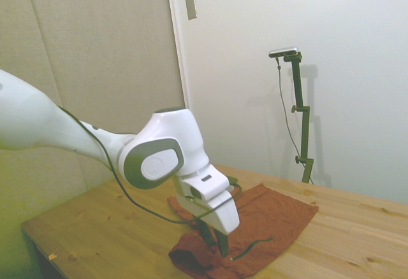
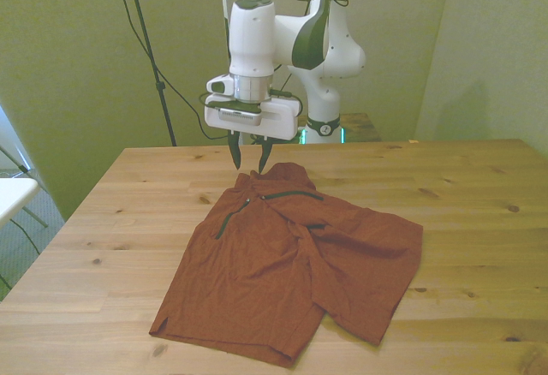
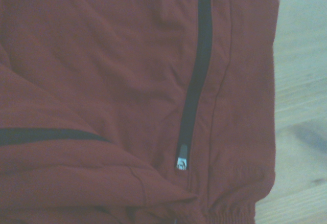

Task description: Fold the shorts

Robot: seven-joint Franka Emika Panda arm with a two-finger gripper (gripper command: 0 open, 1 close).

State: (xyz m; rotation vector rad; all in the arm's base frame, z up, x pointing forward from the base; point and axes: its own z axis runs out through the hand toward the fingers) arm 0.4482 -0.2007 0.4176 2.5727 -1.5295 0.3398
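**Pincer poised over the waistband corner**

The shorts (image 2: 295, 259) lay spread on the tabletop (image 2: 479, 195), waistband toward the far edge and leg hems toward the near edge, already lapped partly over themselves down the middle. The pincer (image 2: 249, 159) hung just above the waistband end on the front view's left, its fingers parted and gripping nothing. In the side view it stood low over the bunched near end of the cloth (image 1: 255, 228), and whether the tips touched the fabric could not be told. The wrist view showed a dark pocket zipper (image 3: 196, 75) with its metal pull (image 3: 181, 163) lying beside the gathered waistband edge, close to the cloth's border with bare wood.

The step in hand looked like taking hold of that waistband corner. To do it well, the fingers should probably come straight down astride the thick elastic edge, clear of the zipper pull, and catch every layer there so none is left behind. Since the cloth is soft and wide, a low lift and a slow carry toward the hems would likely keep the fold square; a high, quick one risked dragging the whole garment along the wood.
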